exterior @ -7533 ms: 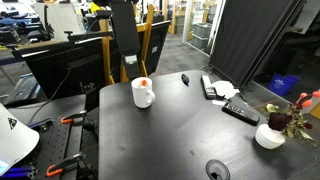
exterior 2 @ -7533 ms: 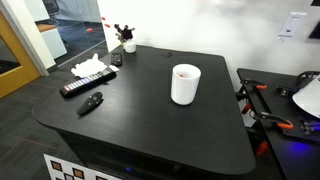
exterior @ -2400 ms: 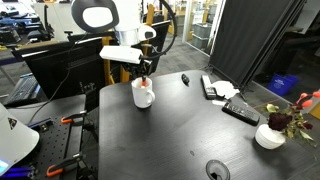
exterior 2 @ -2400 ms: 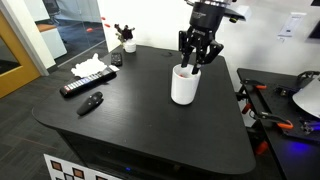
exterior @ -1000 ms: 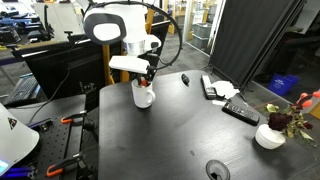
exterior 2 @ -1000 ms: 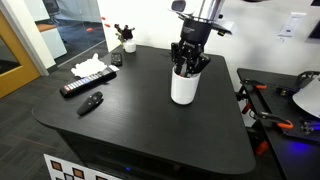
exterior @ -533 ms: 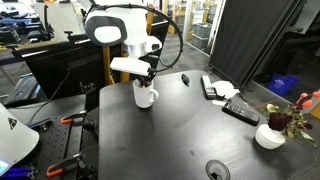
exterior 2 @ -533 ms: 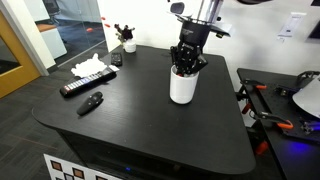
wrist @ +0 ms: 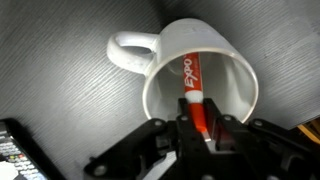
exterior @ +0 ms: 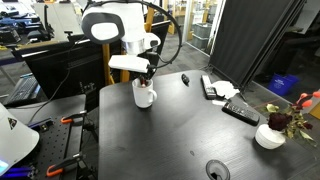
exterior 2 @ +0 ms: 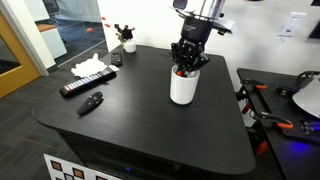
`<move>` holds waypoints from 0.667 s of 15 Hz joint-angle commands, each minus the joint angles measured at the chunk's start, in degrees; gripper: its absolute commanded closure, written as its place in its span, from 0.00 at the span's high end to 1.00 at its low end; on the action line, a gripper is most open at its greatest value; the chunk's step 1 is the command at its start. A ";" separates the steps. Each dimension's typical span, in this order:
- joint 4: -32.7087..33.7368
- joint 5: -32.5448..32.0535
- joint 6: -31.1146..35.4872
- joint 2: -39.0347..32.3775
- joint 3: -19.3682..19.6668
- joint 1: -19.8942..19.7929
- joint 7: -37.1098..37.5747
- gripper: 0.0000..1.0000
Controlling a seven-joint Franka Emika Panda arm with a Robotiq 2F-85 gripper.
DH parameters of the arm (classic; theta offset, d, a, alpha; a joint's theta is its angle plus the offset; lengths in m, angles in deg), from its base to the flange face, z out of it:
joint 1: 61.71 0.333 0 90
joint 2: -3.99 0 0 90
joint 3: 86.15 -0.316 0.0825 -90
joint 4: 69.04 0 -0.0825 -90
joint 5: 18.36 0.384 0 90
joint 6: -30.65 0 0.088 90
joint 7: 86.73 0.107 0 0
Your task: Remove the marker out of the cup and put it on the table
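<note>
Red-orange marker [wrist: 195, 108] leans inside the white cup [wrist: 165, 75], its long axis running up toward the pincer [wrist: 203, 135] directly above. The jaws stand narrow, flanking the marker's upper end. They actually pinch it.

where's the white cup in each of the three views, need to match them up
Exterior view: the cup stands on the table near its far left edge, under the claw.
Exterior view: the cup stands right of centre, under the claw.
Wrist view: the cup fills the centre and right, handle to the left.
Shared landmark: the claw at the cup's mouth, around the marker.
</note>
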 commanded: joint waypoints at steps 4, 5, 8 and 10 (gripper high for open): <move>-6.28 0.56 1.08 12.21 0.91 1.57 0.12 0.05; -6.83 0.34 1.02 13.83 1.37 2.08 0.61 0.05; -7.71 2.55 -1.25 19.90 3.77 4.87 -0.65 0.05; -8.20 3.38 -1.60 23.64 5.99 7.31 -0.83 0.05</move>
